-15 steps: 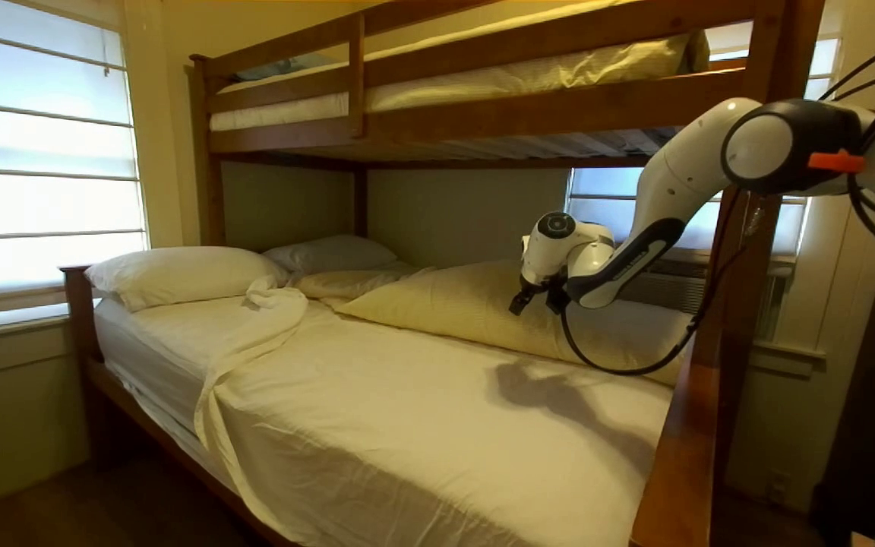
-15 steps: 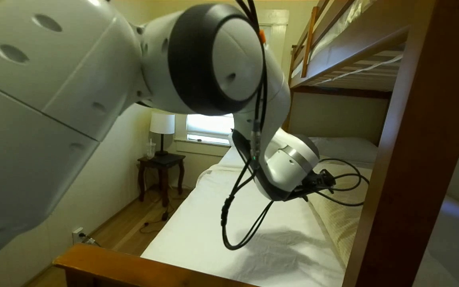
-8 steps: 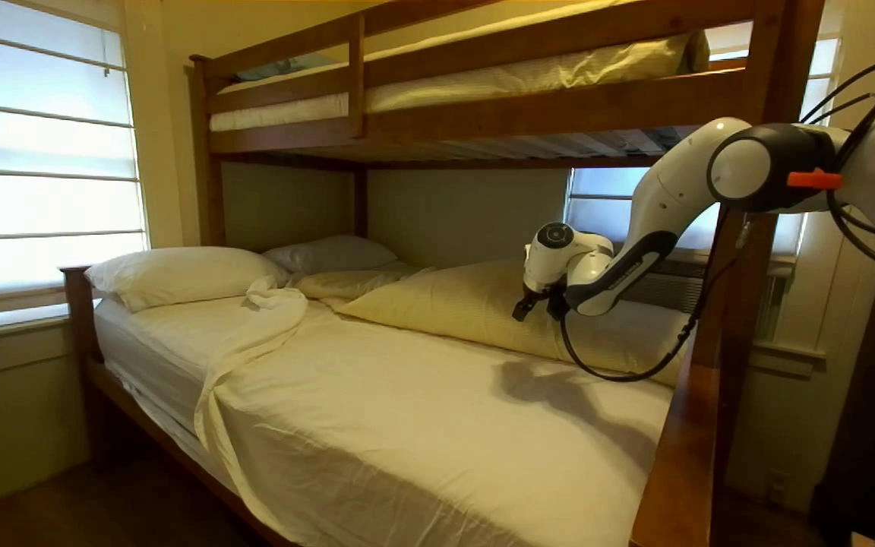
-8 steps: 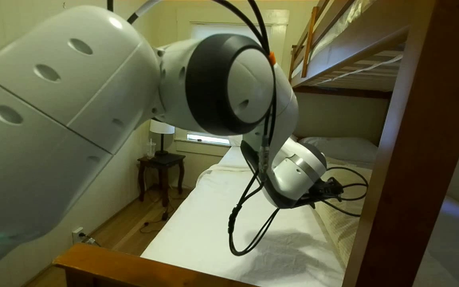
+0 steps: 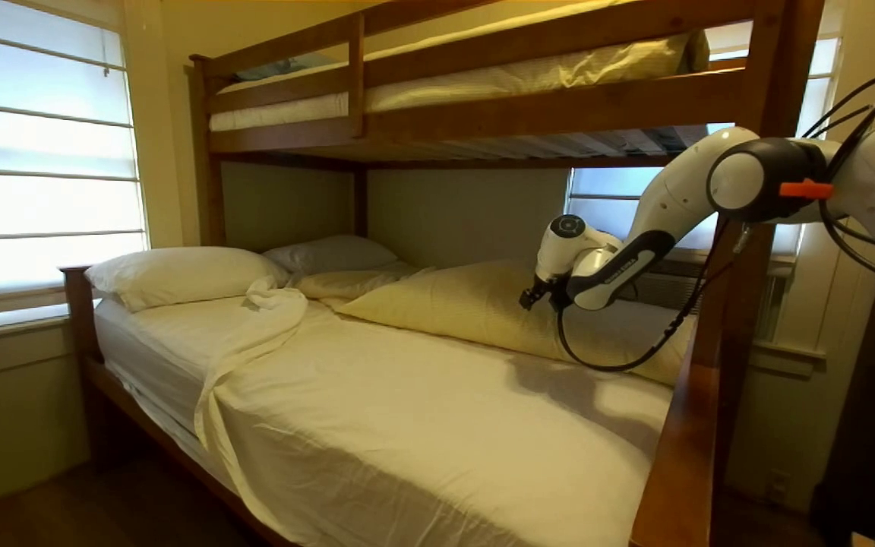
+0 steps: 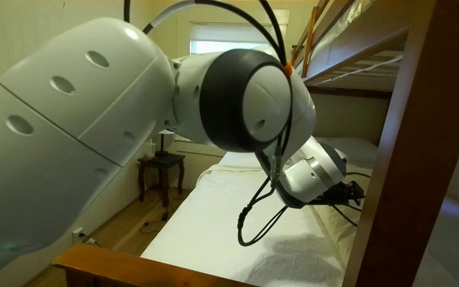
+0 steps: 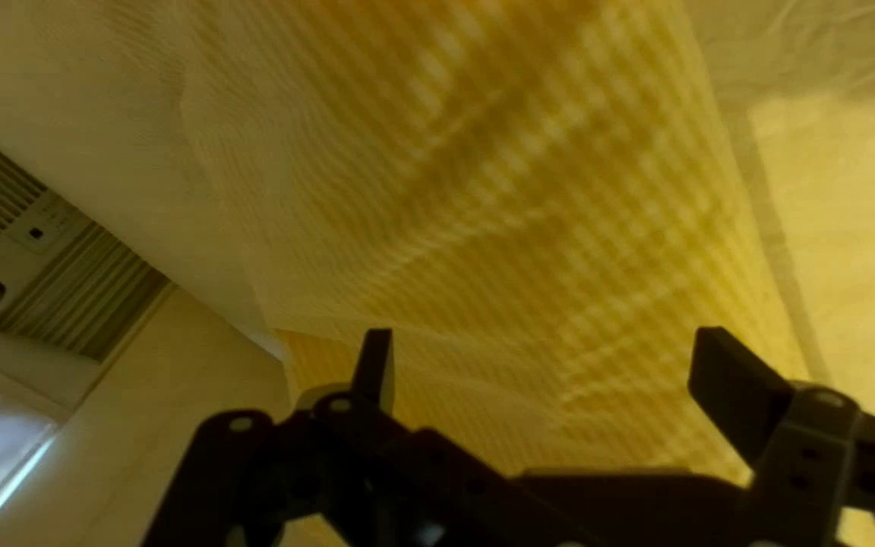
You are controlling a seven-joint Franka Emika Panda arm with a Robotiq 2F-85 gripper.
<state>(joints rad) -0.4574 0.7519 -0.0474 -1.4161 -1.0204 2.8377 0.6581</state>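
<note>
My gripper [image 7: 544,334] is black, open and holds nothing. In the wrist view its two fingers stand wide apart in front of a yellow striped comforter [image 7: 498,228], which fills the space between them. In an exterior view the gripper [image 5: 529,298] points down and hangs before the bunched comforter [image 5: 445,308], apparently clear of it. In another exterior view the gripper [image 6: 355,193] is partly dark against the comforter [image 6: 333,227] near the bed post. The white sheeted mattress [image 5: 377,395] lies below, with the arm's shadow on it. A folded-back sheet edge [image 5: 255,334] lies towards the pillows.
The wooden upper bunk [image 5: 521,114] spans above the arm. A wooden post [image 6: 405,159] and footboard [image 5: 673,463] stand close to the arm. White pillows [image 5: 187,275] lie at the head. An air conditioner [image 7: 50,243] sits beyond the comforter. A nightstand [image 6: 161,159] stands beside the bed.
The arm's elbow has come down. The hand has shifted towards the post and footboard and turned, so the fingers now overlap in an exterior view. The bedding looks unchanged.
</note>
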